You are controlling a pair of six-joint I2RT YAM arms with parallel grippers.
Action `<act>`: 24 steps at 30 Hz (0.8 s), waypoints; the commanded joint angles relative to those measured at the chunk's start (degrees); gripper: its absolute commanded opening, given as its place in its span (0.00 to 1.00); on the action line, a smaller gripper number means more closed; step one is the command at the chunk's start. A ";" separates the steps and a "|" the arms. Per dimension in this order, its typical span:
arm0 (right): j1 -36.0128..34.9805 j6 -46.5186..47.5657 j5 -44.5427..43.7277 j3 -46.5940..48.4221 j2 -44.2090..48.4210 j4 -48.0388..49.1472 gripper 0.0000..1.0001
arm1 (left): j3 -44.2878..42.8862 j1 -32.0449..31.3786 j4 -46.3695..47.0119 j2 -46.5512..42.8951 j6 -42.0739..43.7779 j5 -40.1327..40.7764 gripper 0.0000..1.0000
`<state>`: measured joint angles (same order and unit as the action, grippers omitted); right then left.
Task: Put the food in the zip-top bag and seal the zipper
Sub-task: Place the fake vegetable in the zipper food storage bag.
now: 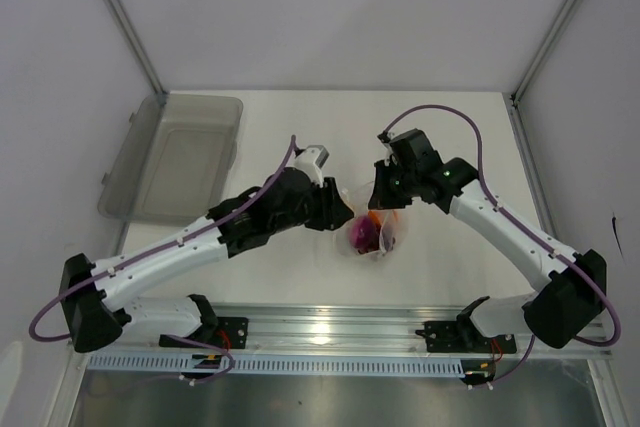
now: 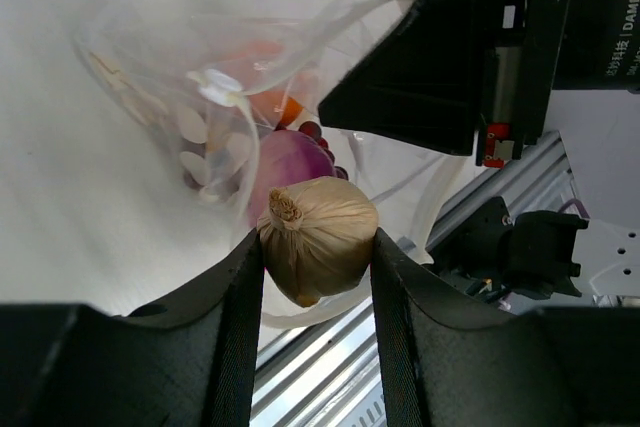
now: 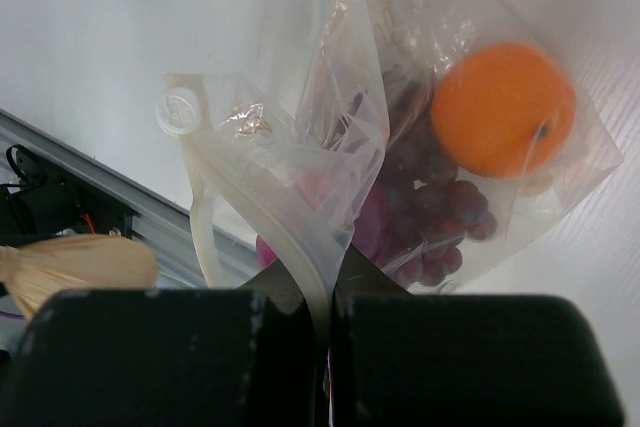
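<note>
The two arms meet over the zip-top bag [image 1: 383, 237] in the middle of the table [image 1: 300, 127]. The right gripper [image 3: 328, 299] has its jaws pressed tight together on the bag's mouth edge, pinching the zipper [image 3: 285, 242] strip. Inside the plastic the orange [image 3: 503, 109], the dark berries [image 3: 440, 217] and the purple onion [image 2: 292, 162] lie bunched together.

The left gripper [image 2: 318, 247] reaches in from the left. Its jaws are half closed around the garlic bulb [image 2: 320, 232], which is right at the bag's mouth. I can't tell whether the bulb is past the rim. The right gripper's black body crowds the opening just beside the bulb.

Well apart, at the far left, stands a grey tub [image 1: 175, 157]. An aluminium rail [image 1: 330, 327] runs along the near edge.
</note>
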<state>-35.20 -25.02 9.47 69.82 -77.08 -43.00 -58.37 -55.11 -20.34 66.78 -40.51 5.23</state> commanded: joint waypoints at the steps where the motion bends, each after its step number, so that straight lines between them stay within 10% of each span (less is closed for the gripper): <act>1: 0.40 -0.91 -0.25 3.13 2.55 0.02 0.00 | -3.76 -1.40 5.13 2.82 -0.36 -1.62 0.20; 17: 0.66 -3.72 -1.48 5.76 3.51 -2.35 0.00 | -6.05 -1.40 8.83 14.60 3.51 -2.60 0.27; 24: 0.66 -3.64 -0.95 6.20 3.60 -2.00 0.00 | -5.35 -0.70 8.74 16.18 4.04 0.12 0.48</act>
<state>-34.76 -27.49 8.21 72.55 -75.81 -46.46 -62.13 -56.25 -12.95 82.81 -38.20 3.49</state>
